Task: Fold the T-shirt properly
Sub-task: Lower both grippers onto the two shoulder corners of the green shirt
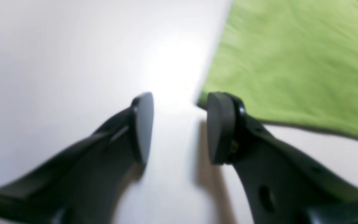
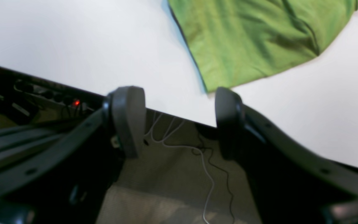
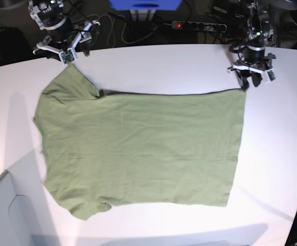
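Your T-shirt (image 3: 138, 148) lies flat on the desk (image 3: 189, 66), not folded yet. Left claw (image 1: 179, 127) and right claw (image 2: 179, 121) both spread, empty, at its far corners. Next: grasp for the first fold.

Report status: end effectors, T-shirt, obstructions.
Left end effector open, empty, at hem corner. Right end effector open, empty, near sleeve. T-shirt spread flat. No obstructions seen.

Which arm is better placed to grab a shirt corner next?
Left, marginally. The left gripper is open over the table, one pad right beside the T-shirt corner. The right gripper, also open, hangs over the table's edge, the sleeve tip farther ahead of it.
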Controlling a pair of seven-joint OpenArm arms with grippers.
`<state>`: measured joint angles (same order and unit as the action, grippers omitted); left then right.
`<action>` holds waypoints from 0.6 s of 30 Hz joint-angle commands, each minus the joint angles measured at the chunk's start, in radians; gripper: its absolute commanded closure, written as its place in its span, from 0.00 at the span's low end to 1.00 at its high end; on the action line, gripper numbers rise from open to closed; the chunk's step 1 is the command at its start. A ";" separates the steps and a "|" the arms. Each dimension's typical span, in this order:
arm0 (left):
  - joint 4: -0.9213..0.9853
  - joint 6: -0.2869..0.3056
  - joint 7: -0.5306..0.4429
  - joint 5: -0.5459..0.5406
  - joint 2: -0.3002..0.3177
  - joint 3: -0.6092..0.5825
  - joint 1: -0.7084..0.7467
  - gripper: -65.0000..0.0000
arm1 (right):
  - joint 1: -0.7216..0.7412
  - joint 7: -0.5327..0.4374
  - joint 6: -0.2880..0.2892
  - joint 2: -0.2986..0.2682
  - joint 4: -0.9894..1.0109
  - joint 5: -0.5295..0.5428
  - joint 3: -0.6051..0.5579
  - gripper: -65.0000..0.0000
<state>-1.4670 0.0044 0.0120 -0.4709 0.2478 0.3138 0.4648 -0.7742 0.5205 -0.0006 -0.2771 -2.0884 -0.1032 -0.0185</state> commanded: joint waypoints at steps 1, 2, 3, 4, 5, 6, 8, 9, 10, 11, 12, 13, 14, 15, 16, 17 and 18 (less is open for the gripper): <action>-0.002 -0.004 -0.010 -0.005 0.012 -0.002 -0.011 0.58 | -0.011 -0.021 0.004 -0.004 -0.014 0.001 0.002 0.47; 0.007 -0.004 -0.010 -0.005 0.012 -0.012 -0.024 0.58 | -0.011 -0.021 0.004 -0.004 -0.014 0.001 0.002 0.47; 0.013 -0.004 -0.010 -0.005 0.012 -0.020 -0.031 0.58 | -0.011 -0.021 0.004 -0.004 -0.014 0.001 0.002 0.47; 0.015 -0.004 -0.010 -0.005 0.012 -0.023 -0.038 0.58 | -0.011 -0.021 0.004 -0.004 -0.014 0.001 0.002 0.47; 0.015 -0.004 -0.010 -0.005 0.011 -0.025 -0.041 0.58 | -0.012 -0.021 0.004 -0.004 -0.014 0.001 0.002 0.47; 0.015 -0.004 -0.010 -0.005 0.011 -0.026 -0.042 0.58 | -0.012 -0.021 0.004 -0.004 -0.014 0.001 0.002 0.47; 0.015 -0.004 -0.010 -0.005 0.008 -0.026 -0.042 0.58 | -0.012 -0.021 0.004 -0.004 -0.014 0.001 0.002 0.47; 0.015 -0.004 -0.010 -0.005 0.008 -0.026 -0.042 0.58 | -0.012 -0.021 0.004 -0.004 -0.014 0.001 0.002 0.47; 0.015 -0.004 -0.010 -0.005 0.008 -0.026 -0.042 0.58 | -0.012 -0.021 0.004 -0.004 -0.013 0.001 0.002 0.47; 0.015 -0.004 -0.010 -0.005 0.008 -0.028 -0.041 0.58 | -0.012 -0.021 0.004 -0.004 -0.013 0.001 0.002 0.47; 0.015 -0.004 -0.010 -0.005 0.008 -0.028 -0.041 0.58 | -0.012 -0.021 0.004 -0.004 -0.013 0.001 0.002 0.47; 0.015 -0.004 -0.010 -0.005 0.008 -0.034 -0.041 0.59 | -0.012 -0.021 0.004 -0.004 -0.013 0.001 0.002 0.47; 0.015 -0.004 -0.010 -0.005 0.009 -0.048 -0.041 0.59 | -0.012 -0.021 0.004 -0.004 -0.013 0.001 0.002 0.47; 0.015 -0.004 -0.010 -0.005 0.012 -0.060 -0.041 0.59 | -0.012 -0.021 0.004 -0.004 -0.013 0.001 0.002 0.47; 0.015 -0.004 -0.010 -0.005 0.012 -0.069 -0.041 0.59 | -0.012 -0.021 0.004 -0.004 -0.013 0.001 0.002 0.47; 0.015 -0.004 -0.010 -0.005 0.012 -0.074 -0.041 0.59 | -0.012 -0.021 0.004 -0.004 -0.013 0.001 0.002 0.47; 0.015 -0.004 -0.010 -0.004 0.012 -0.077 -0.041 0.59 | -0.012 -0.021 0.004 -0.004 -0.013 0.001 0.002 0.47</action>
<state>-1.4422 0.0006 -0.0113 -0.4721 0.2520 0.2356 0.4183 -0.7769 0.5171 -0.0006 -0.2771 -2.0876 -0.1036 -0.0181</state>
